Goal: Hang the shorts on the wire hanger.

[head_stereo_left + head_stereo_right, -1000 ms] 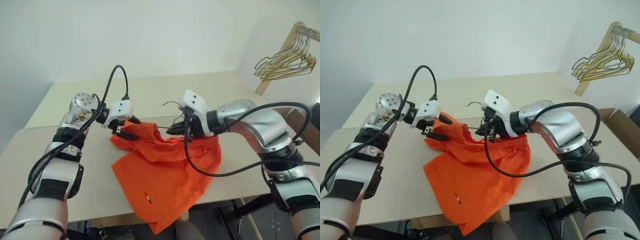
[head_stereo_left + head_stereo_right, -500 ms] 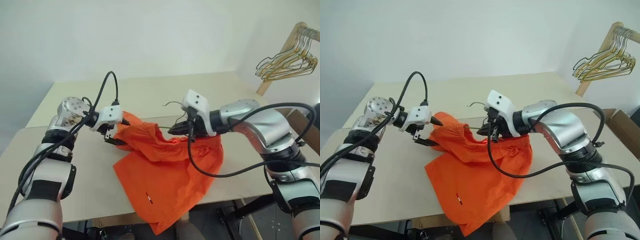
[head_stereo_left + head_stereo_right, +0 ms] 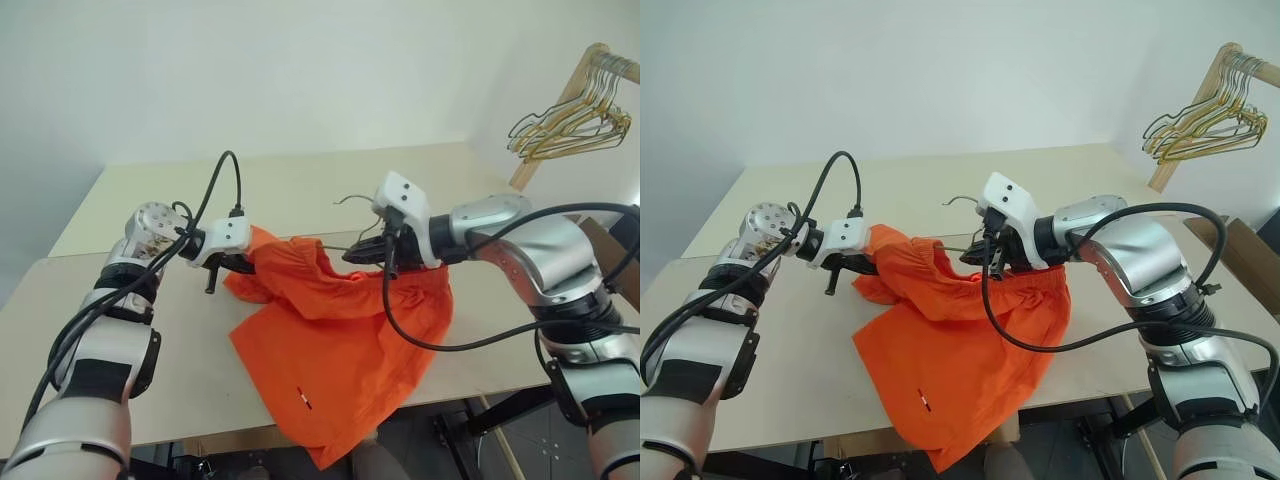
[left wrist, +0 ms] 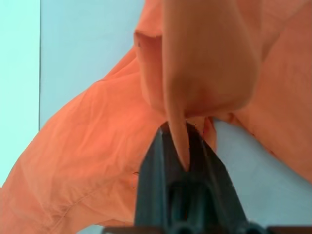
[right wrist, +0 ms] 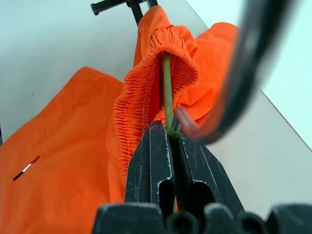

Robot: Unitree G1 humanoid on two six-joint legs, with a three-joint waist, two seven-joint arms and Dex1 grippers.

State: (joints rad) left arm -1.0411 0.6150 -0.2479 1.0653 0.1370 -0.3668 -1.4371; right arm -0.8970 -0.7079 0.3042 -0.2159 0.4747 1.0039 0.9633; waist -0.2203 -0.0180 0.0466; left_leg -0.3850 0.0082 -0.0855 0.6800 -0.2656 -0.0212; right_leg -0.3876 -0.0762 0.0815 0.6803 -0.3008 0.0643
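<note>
Two grips carry this moment: the left gripper [image 4: 181, 146] pinches a fold of the orange shorts [image 3: 340, 340] at its fingertips, while the right gripper [image 5: 170, 134] clamps the wire hanger [image 5: 167, 83], its wire running ahead of the fingers into the gathered waistband. Pulling apart risks the thin fold slipping free, or the waistband sliding off the wire.

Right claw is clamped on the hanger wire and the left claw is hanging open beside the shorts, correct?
Not quite. The left claw is shut on a fold of the shorts, as the left wrist view shows. The rest holds: the right claw is clamped on the wire hanger.
</note>
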